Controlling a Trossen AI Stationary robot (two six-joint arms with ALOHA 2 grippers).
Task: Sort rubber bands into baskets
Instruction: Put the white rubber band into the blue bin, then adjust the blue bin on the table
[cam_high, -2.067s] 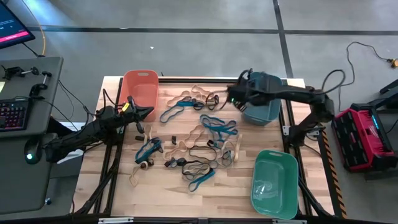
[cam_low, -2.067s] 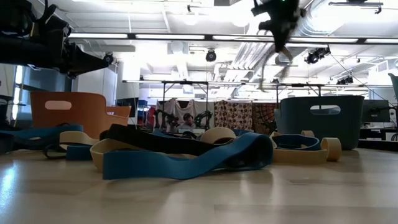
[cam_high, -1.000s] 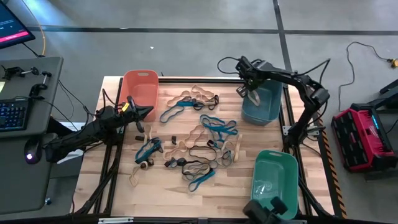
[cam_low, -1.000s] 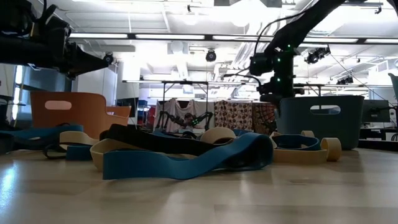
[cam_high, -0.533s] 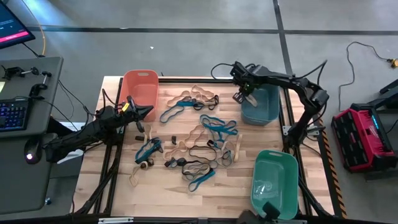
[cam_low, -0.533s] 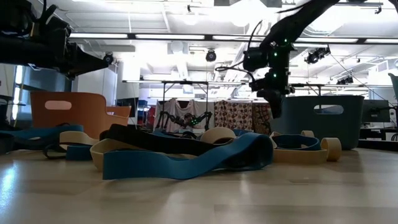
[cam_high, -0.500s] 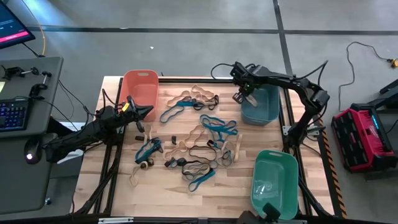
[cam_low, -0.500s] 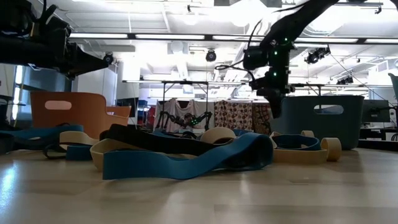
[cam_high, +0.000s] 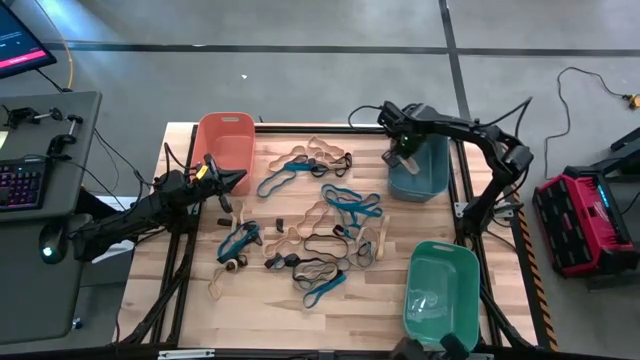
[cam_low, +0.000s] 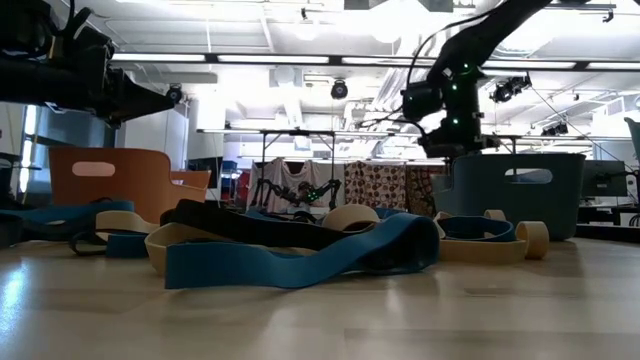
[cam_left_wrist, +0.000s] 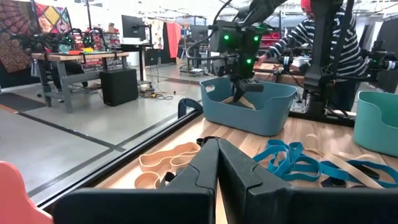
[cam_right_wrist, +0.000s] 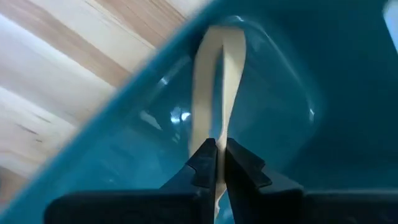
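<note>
The left gripper (cam_high: 238, 179) waits over the table's left side, just beside the orange basket (cam_high: 224, 147). Its fingers are pressed together with nothing between them.

Across the middle of the table (cam_high: 360, 310) lie the loose rubber bands (cam_high: 330, 215), tan, blue and black, tangled in several clumps. They lie between the two arms, some of them close to the right gripper and the teal basket.

The right gripper (cam_high: 403, 158) hangs over the left side of the dark teal basket (cam_high: 425, 165). Its fingers are clenched on one tan band (cam_right_wrist: 216, 93). The band dangles from the fingertips as a narrow loop, its long axis pointing away from the gripper, down into the basket. The right wrist view shows the loop inside the rim, over the basket floor. From the left wrist view, the band end hangs inside the basket opening.

Judgement: the band hangs directly below the fingertips and within the walls, so letting go should drop it into this basket.

The green basket (cam_high: 441, 293) stands at the front right corner.
</note>
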